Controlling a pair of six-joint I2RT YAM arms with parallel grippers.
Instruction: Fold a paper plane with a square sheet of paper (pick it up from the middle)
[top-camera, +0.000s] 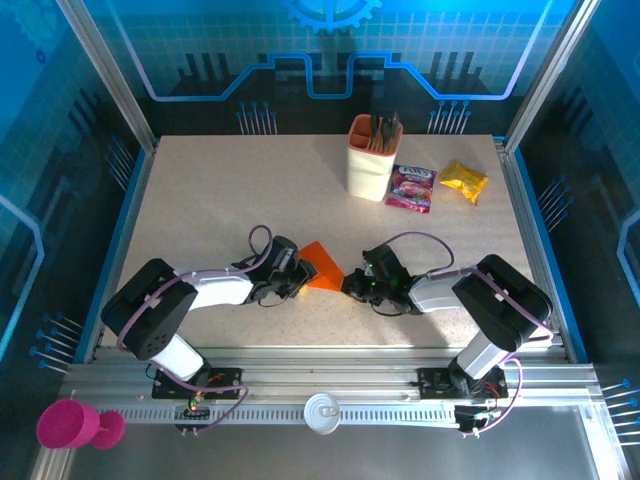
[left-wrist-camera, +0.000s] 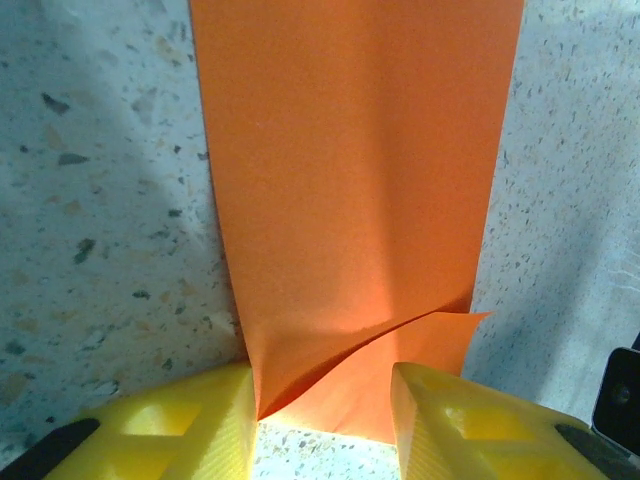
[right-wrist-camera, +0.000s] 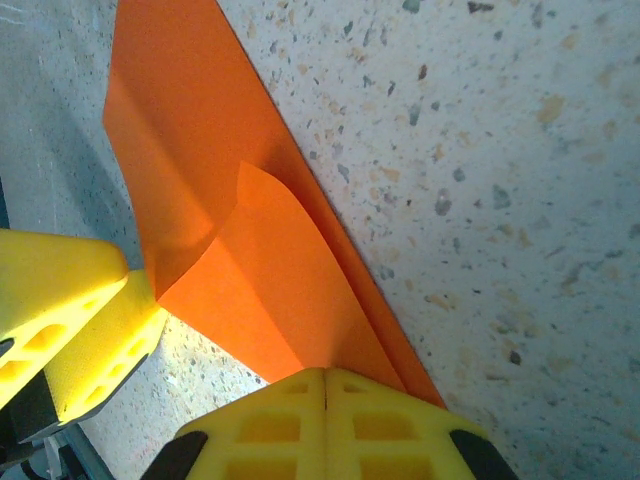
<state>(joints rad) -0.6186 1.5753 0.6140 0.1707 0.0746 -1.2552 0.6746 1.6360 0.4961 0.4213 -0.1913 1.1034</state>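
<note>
Right gripper (right-wrist-camera: 325, 385): yellow fingers pressed flush together, pinched on the near corner of the sheet of paper (right-wrist-camera: 250, 250). Left gripper (left-wrist-camera: 325, 400): fingers partway apart, the paper's end lying in the gap, one creased edge against the inner face of one finger. Squeezing or merely straddling, impossible to tell.

Both tools low on the table (top-camera: 250, 190), almost tip to tip near its front middle, the orange paper between and just behind them.

Long paper edges straight and crisp, one layered over another. A loose flap lifted and curling near the fingertips. Bare tabletop to the left and behind. Peach cup (top-camera: 372, 160), purple packet (top-camera: 411, 187) and yellow packet (top-camera: 463, 181) close together at the back, right of centre.

Paper thin, matte, bright orange, folded into a narrow tapering strip. Table pale, stone-like, flecked with dark and tan. Fingers of moulded yellow plastic with hollow pockets.
</note>
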